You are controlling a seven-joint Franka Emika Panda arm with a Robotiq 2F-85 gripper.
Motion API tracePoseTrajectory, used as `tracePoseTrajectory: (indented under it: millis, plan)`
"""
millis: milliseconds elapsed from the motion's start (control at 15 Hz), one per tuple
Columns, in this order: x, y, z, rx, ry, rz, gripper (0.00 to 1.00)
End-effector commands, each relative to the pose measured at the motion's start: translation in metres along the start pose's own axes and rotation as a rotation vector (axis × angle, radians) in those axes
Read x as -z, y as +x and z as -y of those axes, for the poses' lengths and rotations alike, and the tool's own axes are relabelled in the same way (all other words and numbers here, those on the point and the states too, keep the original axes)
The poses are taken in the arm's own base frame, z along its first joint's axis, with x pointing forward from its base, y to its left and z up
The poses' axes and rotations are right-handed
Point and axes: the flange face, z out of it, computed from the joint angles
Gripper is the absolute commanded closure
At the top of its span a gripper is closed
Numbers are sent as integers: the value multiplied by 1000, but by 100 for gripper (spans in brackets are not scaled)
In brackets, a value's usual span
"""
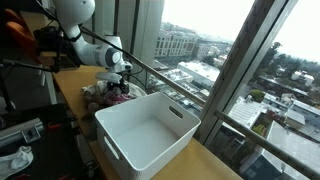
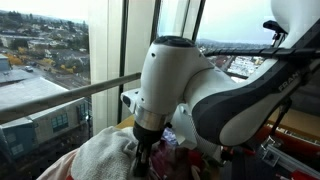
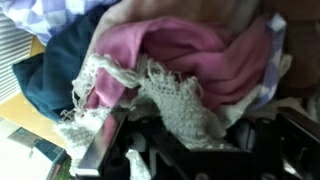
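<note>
One large white bin (image 1: 128, 148) stands open-topped just beside a heap of clothes (image 1: 100, 95). The gripper (image 2: 146, 158) points straight down, buried in the heap. Its fingers straddle a white lacy cloth (image 3: 172, 100) that lies over a pink garment (image 3: 205, 55). I cannot tell from this dim view whether they clamp it.

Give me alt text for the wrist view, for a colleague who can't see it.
The end effector, at the bottom edge, is down on a white lacy cloth. Behind it are heaped a pink garment and, to the left, a dark blue garment.
</note>
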Motion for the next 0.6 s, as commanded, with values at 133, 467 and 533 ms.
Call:
tracePoseTrajectory:
  millis: [133, 467, 533]
  plan:
    - [126, -3, -10, -86, -20, 19, 96]
    - [250, -7, -37, -143, -102, -35, 95]
    - [276, -10, -46, -163, -123, -50, 95]
